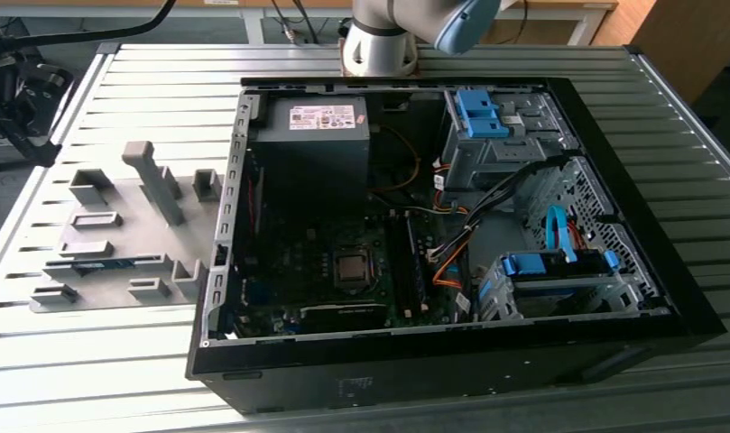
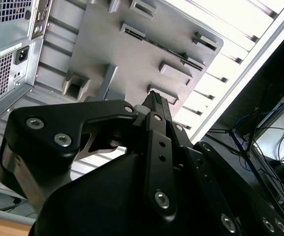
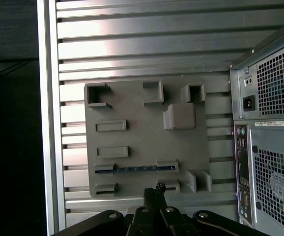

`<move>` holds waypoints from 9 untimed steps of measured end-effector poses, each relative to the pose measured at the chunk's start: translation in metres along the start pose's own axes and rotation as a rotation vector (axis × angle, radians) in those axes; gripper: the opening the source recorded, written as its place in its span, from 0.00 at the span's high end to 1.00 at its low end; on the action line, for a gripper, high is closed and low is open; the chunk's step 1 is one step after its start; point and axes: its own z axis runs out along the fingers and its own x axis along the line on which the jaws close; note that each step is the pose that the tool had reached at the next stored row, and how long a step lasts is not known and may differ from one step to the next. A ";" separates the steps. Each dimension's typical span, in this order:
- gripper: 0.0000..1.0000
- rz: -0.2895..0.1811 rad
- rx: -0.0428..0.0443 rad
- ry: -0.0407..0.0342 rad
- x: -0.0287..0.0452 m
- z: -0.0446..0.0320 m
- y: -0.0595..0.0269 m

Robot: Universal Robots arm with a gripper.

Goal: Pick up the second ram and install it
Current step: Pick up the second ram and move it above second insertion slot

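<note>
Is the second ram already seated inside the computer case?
No, in the first wrist view the second ram lies between two blocks of the grey fixture plate, outside the computer case.

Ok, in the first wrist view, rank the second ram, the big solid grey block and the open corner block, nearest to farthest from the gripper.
1. second ram, lying in its slot on the grey plate, just ahead of the gripper.
2. big solid grey block, mid-plate.
3. open corner block, at the plate's far corner.
</note>
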 end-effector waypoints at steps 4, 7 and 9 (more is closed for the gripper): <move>0.89 0.000 0.0001 0.0001 0.0001 0.0000 0.0000; 0.89 -0.003 0.0001 0.0002 0.0001 0.0000 0.0000; 0.89 -0.016 0.0003 0.0007 0.0002 0.0001 -0.0001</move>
